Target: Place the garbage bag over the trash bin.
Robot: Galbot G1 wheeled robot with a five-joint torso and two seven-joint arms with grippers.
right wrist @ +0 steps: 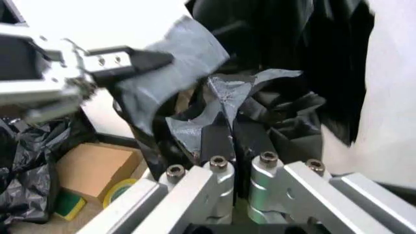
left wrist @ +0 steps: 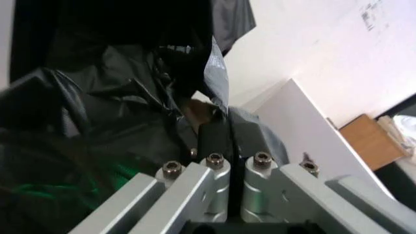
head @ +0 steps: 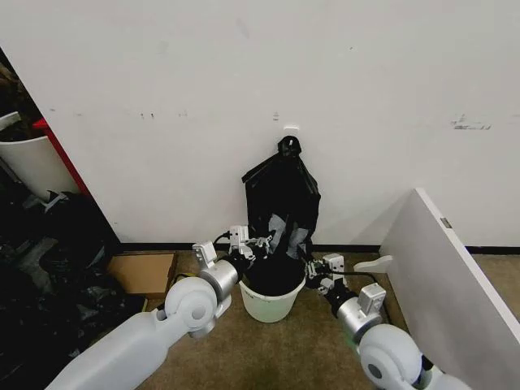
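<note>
Both grippers are on the job, so roughly halfway I'd say. From the head view the thin glossy black plastic garbage bag (head: 280, 213) hangs from both grippers above the round cream-white plastic trash bin (head: 272, 303), its bottom already sagging into the bin's mouth; the left gripper (head: 258, 242) sits at one side of the bag and the right gripper (head: 313, 272) at the other, bin just below and between them. Left wrist view: left gripper (left wrist: 229, 134) fingers pressed together on a fold of film. Right wrist view: right gripper (right wrist: 231, 134) also pinching crinkled film, with the left one ahead of it clamping another flap. Rim isn't wrapped yet, looks like that's what's left.
</note>
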